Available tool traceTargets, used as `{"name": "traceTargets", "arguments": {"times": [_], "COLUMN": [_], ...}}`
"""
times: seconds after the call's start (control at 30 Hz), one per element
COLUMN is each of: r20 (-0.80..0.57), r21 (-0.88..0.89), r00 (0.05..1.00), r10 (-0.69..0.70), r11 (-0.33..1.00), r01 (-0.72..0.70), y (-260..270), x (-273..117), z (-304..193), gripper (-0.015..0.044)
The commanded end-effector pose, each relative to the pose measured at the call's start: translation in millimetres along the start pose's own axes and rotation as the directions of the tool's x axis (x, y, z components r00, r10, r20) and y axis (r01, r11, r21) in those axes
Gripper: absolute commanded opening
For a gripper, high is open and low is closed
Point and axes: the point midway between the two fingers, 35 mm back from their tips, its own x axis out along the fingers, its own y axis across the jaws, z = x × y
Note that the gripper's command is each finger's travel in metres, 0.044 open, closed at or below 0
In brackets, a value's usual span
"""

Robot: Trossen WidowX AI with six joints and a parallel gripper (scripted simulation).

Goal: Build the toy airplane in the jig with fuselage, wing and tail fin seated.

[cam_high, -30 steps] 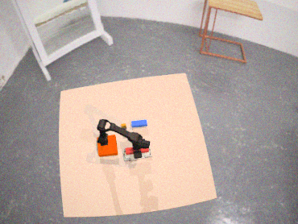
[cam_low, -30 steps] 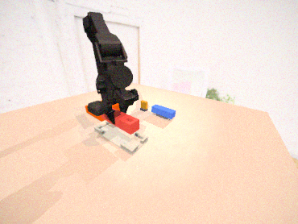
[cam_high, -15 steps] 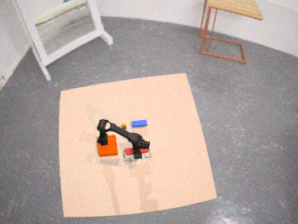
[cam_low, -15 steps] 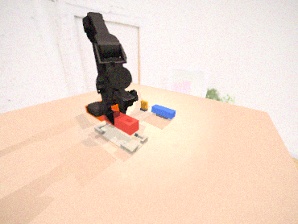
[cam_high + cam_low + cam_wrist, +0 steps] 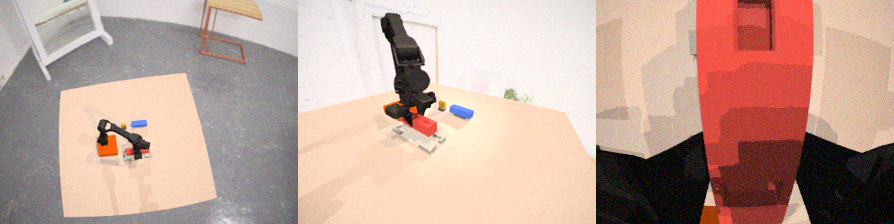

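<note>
Claw (image 5: 138, 154) (image 5: 415, 118) (image 5: 750, 132) fingers stand partway open, pinching the red fuselage (image 5: 130, 151) (image 5: 426, 124) (image 5: 756, 90) between them. In the wrist view one dark finger comes in from each side and meets a long flank of the block, with the block filling the gap between.

The fuselage is level, its top face upward, and lies over the pale jig (image 5: 146, 155) (image 5: 412, 138) (image 5: 693, 42), lengthwise along it. From the exterior view it looks just above the cradle, but I cannot tell for certain whether its underside touches. A rectangular socket (image 5: 427, 121) (image 5: 755, 30) shows open in its top face, with nothing fitted in it. Shadow darkens the part of the top nearer the fingers.

The blue block (image 5: 138, 123) (image 5: 461, 111) lies apart from the jig on the tan surface (image 5: 161, 97) (image 5: 499, 169), and the small orange-yellow piece (image 5: 123, 126) (image 5: 442, 105) is near it, also off the jig. Neither touches the claw. The black arm (image 5: 125, 134) (image 5: 412, 80) reaches from its orange base (image 5: 107, 151) (image 5: 388, 106) (image 5: 709, 215) out over the jig, claw pointing down.
</note>
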Motion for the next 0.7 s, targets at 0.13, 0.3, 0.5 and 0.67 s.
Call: {"name": "traceTargets", "arguments": {"times": [0.13,0.3,0.5,0.67], "r20": [-0.009,-0.009,-0.01,-0.01], "r21": [-0.004,-0.004,-0.004,-0.004], "r00": [1.0,1.0,1.0,1.0], "r10": [-0.003,-0.003,-0.003,-0.003], "r11": [1.0,1.0,1.0,1.0], "r01": [0.003,0.003,0.003,0.003], "y": [-0.9,-1.1,-1.2,-1.2], "x": [15.9,24.1,33.4,34.3], "z": [-1.3,-1.6,-2.3,-2.3], "gripper": [0.0195,0.0195,0.0195,0.0195]}}
